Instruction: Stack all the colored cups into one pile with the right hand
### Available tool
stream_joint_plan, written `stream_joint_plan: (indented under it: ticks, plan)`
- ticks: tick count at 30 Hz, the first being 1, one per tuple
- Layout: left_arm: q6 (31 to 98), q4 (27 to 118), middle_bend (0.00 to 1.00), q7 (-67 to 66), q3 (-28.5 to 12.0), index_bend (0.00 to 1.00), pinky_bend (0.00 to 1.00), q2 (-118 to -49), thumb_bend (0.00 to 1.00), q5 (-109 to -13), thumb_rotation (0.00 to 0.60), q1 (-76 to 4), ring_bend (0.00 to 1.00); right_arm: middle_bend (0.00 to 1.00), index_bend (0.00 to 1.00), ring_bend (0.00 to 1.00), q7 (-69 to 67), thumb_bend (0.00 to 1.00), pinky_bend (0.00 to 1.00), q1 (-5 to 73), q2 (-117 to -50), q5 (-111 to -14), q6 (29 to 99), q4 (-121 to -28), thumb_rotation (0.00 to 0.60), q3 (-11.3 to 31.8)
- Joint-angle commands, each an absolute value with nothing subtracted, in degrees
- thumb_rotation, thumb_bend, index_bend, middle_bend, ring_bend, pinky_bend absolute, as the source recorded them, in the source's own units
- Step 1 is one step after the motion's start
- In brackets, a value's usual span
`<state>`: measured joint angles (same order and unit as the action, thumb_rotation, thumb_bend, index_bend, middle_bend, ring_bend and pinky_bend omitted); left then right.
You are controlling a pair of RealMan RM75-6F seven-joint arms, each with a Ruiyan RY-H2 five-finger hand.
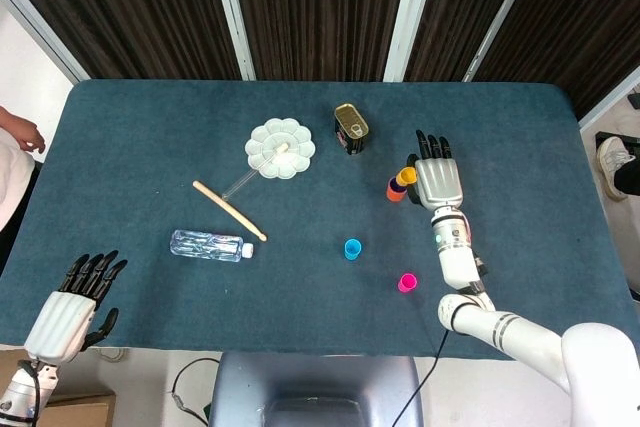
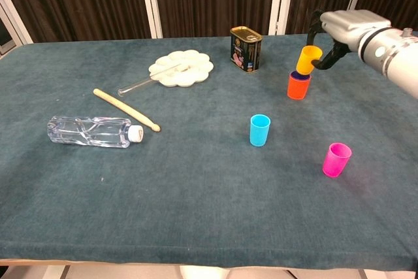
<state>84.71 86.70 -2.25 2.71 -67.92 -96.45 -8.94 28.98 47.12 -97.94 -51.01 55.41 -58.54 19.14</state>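
Note:
My right hand (image 1: 434, 179) (image 2: 339, 25) grips a yellow-orange cup (image 2: 308, 59) (image 1: 406, 176) and holds it upright right over the red-orange cup (image 2: 298, 86) (image 1: 394, 190), which has a purple cup nested inside. The yellow cup's base sits at the stack's rim; whether it touches is unclear. A blue cup (image 2: 259, 129) (image 1: 352, 248) stands alone mid-table. A pink cup (image 2: 336, 159) (image 1: 406, 282) stands nearer the front right. My left hand (image 1: 78, 299) hangs open over the table's front left corner, seen in the head view alone.
A tin can (image 2: 245, 48) stands behind and left of the stack. A white palette (image 2: 181, 68) with a glass rod, a wooden stick (image 2: 125, 108) and a lying clear bottle (image 2: 93, 131) occupy the left half of the teal table (image 2: 196, 187).

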Motion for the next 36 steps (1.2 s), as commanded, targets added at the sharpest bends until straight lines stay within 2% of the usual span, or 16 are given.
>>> stream_joint_plan:
  ticks: [1,5,7,12,15,20,24,29,36]
  plan:
    - [84.7,86.7,0.00,-2.2,2.7,0.00,0.07,-67.9,0.46,-96.4,0.600,-8.9,0.00,0.03,0.59,0.00,28.6,0.49,0.00,47.4,-98.4,-51.0,55.1,-58.1,0.600,19.1]
    - [84.6,86.7,0.00,-2.2,2.7,0.00,0.07,-67.9,0.46,-96.4,0.600,-9.0,0.00,0.03,0.57,0.00,28.6,0.49,0.00,47.8,-99.2,-51.4,54.5,-57.3,0.600,18.7]
    - [84.7,86.7,0.00,-2.1,2.7,0.00,0.07,-67.8,0.46,-96.5,0.600,-9.0,0.00,0.03,0.53,0.00,28.6,0.49,0.00,47.8,-99.4,-51.5,54.4,-57.1,0.600,18.5]
    - [85.1,86.7,0.00,-1.9,2.8,0.00,0.07,-67.7,0.46,-96.8,0.600,-8.9,0.00,0.00,0.23,0.00,29.3,0.49,0.00,46.8,-97.4,-50.9,53.2,-60.3,0.600,17.6]
    - [85.2,86.7,0.00,-1.7,2.9,0.00,0.07,-67.7,0.46,-96.9,0.600,-8.8,0.00,0.00,0.12,0.00,27.6,0.49,0.00,45.2,-94.5,-53.5,54.7,-66.0,0.600,16.6]
    - [84.8,86.7,0.00,-2.0,3.0,0.00,0.07,-67.8,0.46,-97.0,0.600,-9.0,0.00,0.00,0.16,0.00,23.7,0.49,0.00,41.9,-88.7,-61.2,57.4,-79.7,0.600,12.8]
    - [85.1,86.9,0.00,-2.2,3.1,0.00,0.07,-67.9,0.46,-97.3,0.600,-8.9,0.00,0.00,0.22,0.00,25.7,0.49,0.00,41.0,-86.5,-64.2,56.7,-85.8,0.600,8.8]
    - [85.4,87.0,0.00,-2.2,3.3,0.00,0.07,-67.8,0.46,-97.6,0.600,-8.8,0.00,0.00,0.26,0.00,28.5,0.49,0.00,41.5,-89.0,-63.2,55.4,-85.3,0.600,7.2]
    - [86.3,86.6,0.00,-1.0,3.3,0.00,0.07,-67.4,0.46,-97.9,0.600,-8.5,0.00,0.00,0.36,0.00,29.8,0.49,0.00,43.2,-94.1,-61.5,54.1,-81.2,0.600,7.8]
